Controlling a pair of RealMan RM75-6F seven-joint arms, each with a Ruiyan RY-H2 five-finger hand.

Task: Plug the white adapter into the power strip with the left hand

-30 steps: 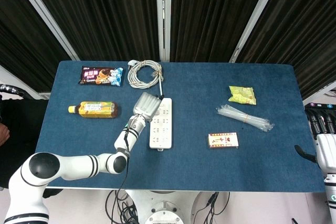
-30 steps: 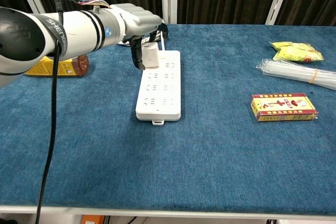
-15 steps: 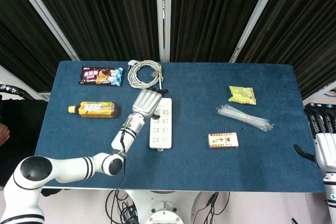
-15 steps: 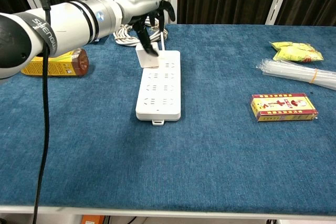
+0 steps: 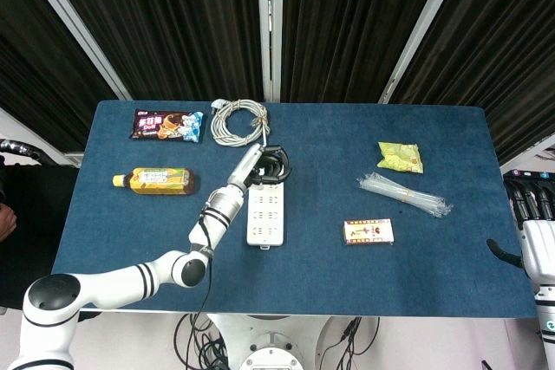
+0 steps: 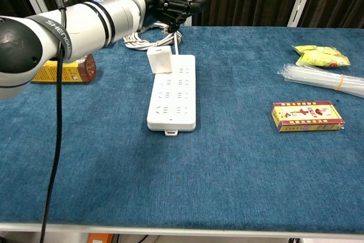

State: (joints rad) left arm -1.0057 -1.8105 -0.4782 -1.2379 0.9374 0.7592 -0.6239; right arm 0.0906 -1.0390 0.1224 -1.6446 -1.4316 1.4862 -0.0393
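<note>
The white power strip (image 5: 266,210) (image 6: 173,92) lies lengthwise in the middle of the blue table. The white adapter (image 6: 160,60) stands on the strip's far left corner, tilted slightly. My left hand (image 6: 170,1) (image 5: 267,165) hovers above and behind the adapter, clear of it, with its fingers nearly closed and nothing in them. In the head view the left wrist hides the adapter. My right hand (image 5: 531,214) hangs off the table's right edge, its fingers loose and holding nothing.
A coiled white cable (image 5: 238,121) (image 6: 149,38) lies just behind the strip. A drink bottle (image 5: 154,180) (image 6: 60,71) and a snack packet (image 5: 167,124) are at the left. A red box (image 6: 307,116), clear straws (image 6: 321,78) and a yellow-green packet (image 6: 317,55) are at the right.
My left hand has let go of the adapter, nearly closed, and risen up and back from the strip. The adapter stays standing on the strip's far end.
</note>
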